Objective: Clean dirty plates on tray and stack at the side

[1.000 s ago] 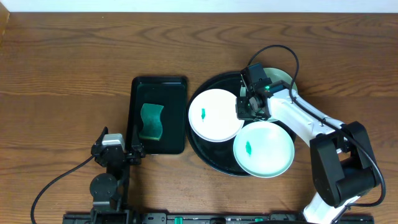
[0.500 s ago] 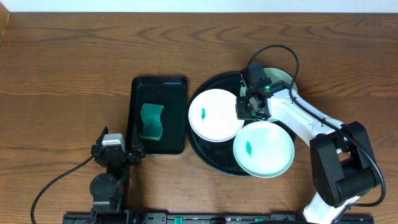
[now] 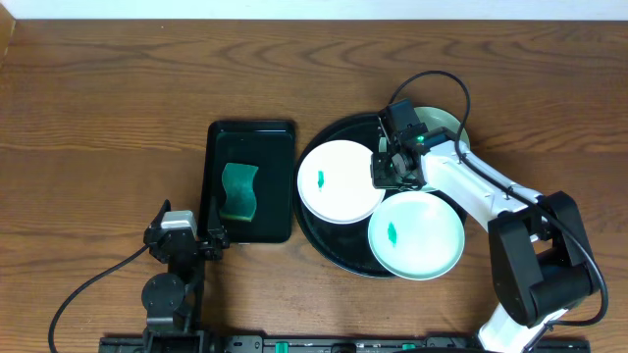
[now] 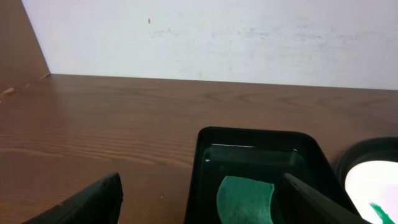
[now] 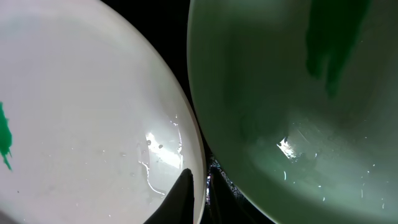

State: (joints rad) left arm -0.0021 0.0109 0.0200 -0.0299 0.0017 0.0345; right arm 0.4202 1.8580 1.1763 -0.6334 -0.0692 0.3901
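Note:
The round black tray (image 3: pixel 316 233) holds three plates. The white plate (image 3: pixel 343 181), with a green smear, lies at its left. A mint plate (image 3: pixel 422 240) with a green smear lies at the front right. A second mint plate (image 3: pixel 446 124) at the back right is mostly hidden by the right arm. My right gripper (image 3: pixel 391 169) is shut on the white plate's right rim. In the right wrist view its fingers (image 5: pixel 198 186) pinch that rim of the white plate (image 5: pixel 81 106), next to the mint plate (image 5: pixel 298 106). My left gripper (image 3: pixel 186 240) is open and empty (image 4: pixel 199 205), left of the tray.
A rectangular black tray (image 3: pixel 251 135) with a green sponge (image 3: pixel 238 191) stands left of the round tray; it also shows in the left wrist view (image 4: pixel 255 140) with the sponge (image 4: pixel 244 199). The right arm's cable loops over the round tray's back edge.

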